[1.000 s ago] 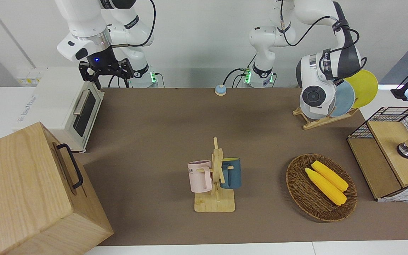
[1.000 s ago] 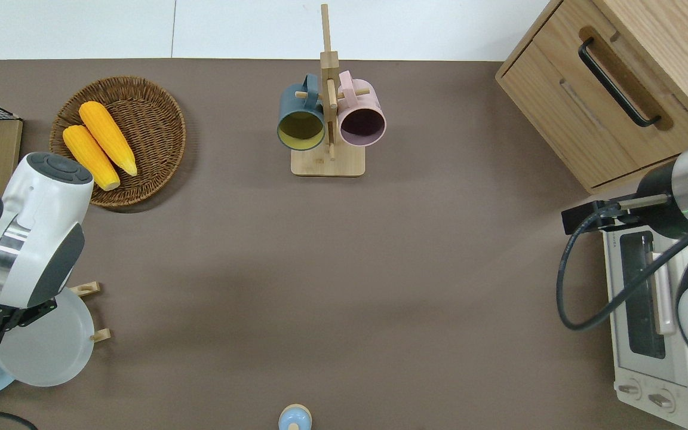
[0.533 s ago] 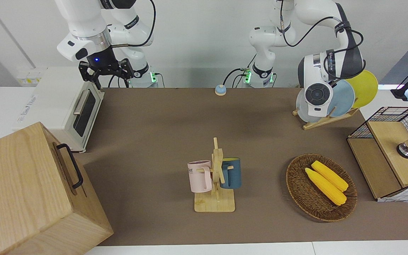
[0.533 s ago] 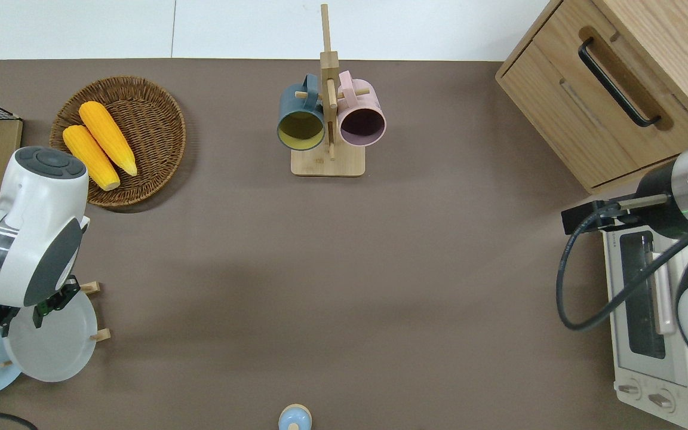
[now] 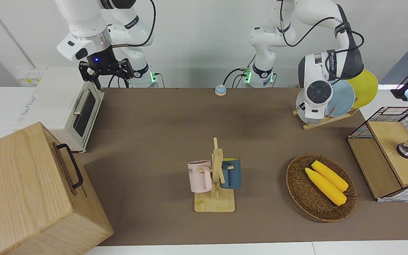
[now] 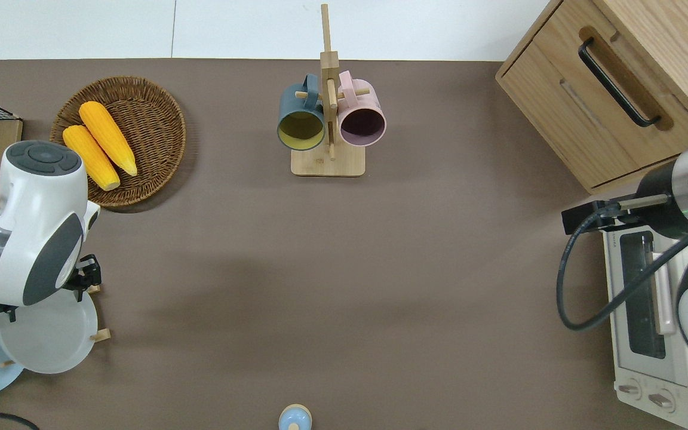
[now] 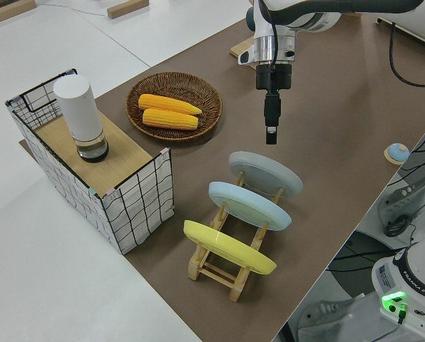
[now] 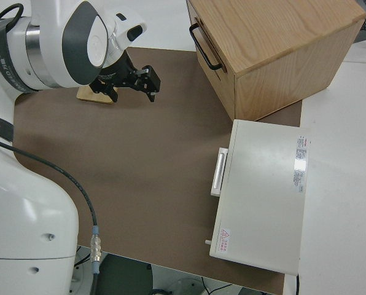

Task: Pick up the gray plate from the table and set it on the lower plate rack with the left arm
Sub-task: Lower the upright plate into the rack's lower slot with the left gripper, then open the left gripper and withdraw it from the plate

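Observation:
The gray plate (image 7: 266, 174) stands tilted in the end slot of the lower plate rack (image 7: 219, 267), the slot toward the middle of the table. It also shows in the overhead view (image 6: 51, 337) and partly in the front view (image 5: 298, 102). My left gripper (image 7: 271, 135) hangs fingers down just above the plate's upper rim, apart from it and empty. The left arm hides the fingers in the front view. My right gripper (image 5: 106, 69) is parked and open.
A light blue plate (image 7: 248, 205) and a yellow plate (image 7: 227, 249) fill the rack's other slots. A wicker basket (image 6: 159, 101) of corn, a wire crate (image 7: 137, 206), a mug stand (image 6: 327, 164), a toaster oven (image 5: 66, 106), a wooden cabinet (image 5: 23, 191) and a small bell (image 5: 220, 90) stand around.
My left gripper has let go of the gray plate and risen off its rim. The plate has settled into the rack slot. The right arm has not moved.

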Robot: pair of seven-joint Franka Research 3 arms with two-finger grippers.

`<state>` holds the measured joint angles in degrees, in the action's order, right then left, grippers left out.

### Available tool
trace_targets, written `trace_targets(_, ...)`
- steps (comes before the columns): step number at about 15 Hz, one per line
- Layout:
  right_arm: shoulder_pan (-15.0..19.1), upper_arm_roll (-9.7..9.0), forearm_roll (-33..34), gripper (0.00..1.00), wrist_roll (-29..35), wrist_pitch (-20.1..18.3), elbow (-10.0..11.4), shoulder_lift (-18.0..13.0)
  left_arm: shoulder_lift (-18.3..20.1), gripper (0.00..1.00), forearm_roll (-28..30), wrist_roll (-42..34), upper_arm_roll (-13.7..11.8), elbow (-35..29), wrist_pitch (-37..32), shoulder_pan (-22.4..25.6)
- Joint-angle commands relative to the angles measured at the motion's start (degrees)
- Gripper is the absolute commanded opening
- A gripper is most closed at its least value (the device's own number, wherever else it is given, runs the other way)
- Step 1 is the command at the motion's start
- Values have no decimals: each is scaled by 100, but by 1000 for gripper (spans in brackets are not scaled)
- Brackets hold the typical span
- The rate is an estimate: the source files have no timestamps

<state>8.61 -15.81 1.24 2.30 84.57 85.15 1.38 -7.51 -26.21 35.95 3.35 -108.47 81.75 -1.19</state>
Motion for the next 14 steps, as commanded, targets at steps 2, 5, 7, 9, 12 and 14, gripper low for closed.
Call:
trace_targets(2, 115, -98, 8, 983, 69, -81, -51, -15, 83, 987, 125, 44, -45, 45, 412, -48)
trace_targets(5, 115, -98, 8, 983, 69, -72, -51, -15, 171, 987, 537, 35, -45, 335, 403, -48)
trace_targets(7, 115, -98, 8, 983, 69, -81, -51, -7, 215, 989, 538, 44, 24, 379, 473, -57)
trace_targets(9, 115, -98, 8, 983, 69, -81, -51, -7, 355, 989, 564, -52, 112, 476, 473, -57)
trace_targets(12, 115, -98, 8, 983, 69, -81, -51, -15, 593, 989, 967, -859, 60, 800, 473, -4)
trace_targets(14, 115, -98, 8, 983, 69, -81, -51, -7, 759, 989, 1406, -1430, -123, 1047, 473, 13)
